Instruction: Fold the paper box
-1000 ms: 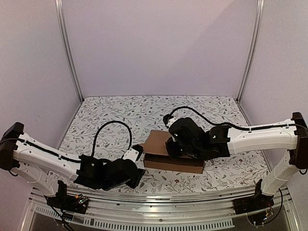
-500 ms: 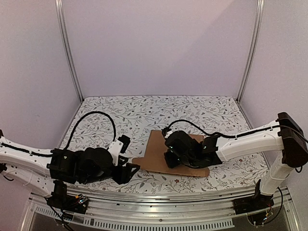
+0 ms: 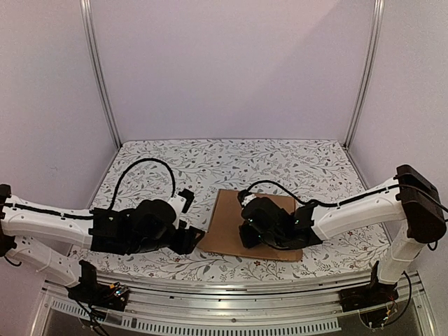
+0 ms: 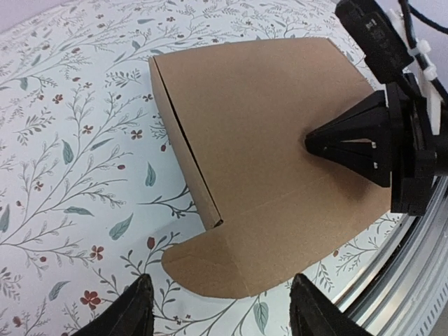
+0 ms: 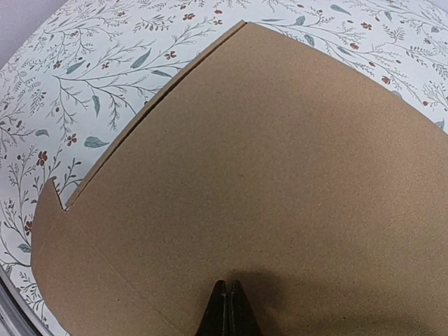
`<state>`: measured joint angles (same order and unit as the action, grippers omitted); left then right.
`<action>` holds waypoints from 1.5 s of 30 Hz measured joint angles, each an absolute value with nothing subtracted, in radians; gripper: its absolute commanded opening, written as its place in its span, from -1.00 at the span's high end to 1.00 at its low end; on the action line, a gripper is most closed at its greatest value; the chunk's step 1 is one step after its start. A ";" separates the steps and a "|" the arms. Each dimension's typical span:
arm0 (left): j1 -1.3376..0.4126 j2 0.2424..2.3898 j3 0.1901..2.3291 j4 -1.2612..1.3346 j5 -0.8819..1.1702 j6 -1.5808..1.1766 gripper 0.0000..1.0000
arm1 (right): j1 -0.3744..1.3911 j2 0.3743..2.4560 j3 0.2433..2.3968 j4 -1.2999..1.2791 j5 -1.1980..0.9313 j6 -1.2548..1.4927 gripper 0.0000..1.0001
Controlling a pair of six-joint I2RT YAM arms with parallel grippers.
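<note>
Progress: paper box (image 3: 227, 220) folded flat, lid (image 5: 266, 161) down on body. Rounded ear tab (image 4: 210, 269) at near corner sticks out untucked, side seam gapes slightly, so tucking and closing likely remain. Right end effector (image 5: 227, 304) closed, empty, tips pressing lid top, box directly beneath. Left end effector (image 4: 227, 315) open, holding nothing, with tab just ahead, beyond and below its fingertips; contact unclear. Box lies on floral surface (image 3: 168, 164).

Soft, even light, sharp focus; faint shadow on the paper box (image 5: 266, 154).
</note>
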<state>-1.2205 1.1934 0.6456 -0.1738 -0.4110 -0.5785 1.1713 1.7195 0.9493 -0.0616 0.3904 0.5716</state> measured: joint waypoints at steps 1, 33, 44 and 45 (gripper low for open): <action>-1.201 1.208 0.650 -0.167 -0.396 -0.572 -0.28 | 1.171 1.716 0.946 -0.058 0.390 0.572 0.96; -0.838 1.634 0.854 0.040 0.043 -0.513 -0.77 | 0.935 1.162 0.668 -0.440 0.432 0.669 -0.97; -0.755 1.687 0.854 0.136 0.204 -0.573 -0.73 | 0.751 1.153 0.552 -0.249 0.138 0.752 -0.88; -0.753 1.692 0.854 0.139 0.215 -0.575 -0.73 | 0.732 1.153 0.538 -0.220 0.112 0.762 -0.84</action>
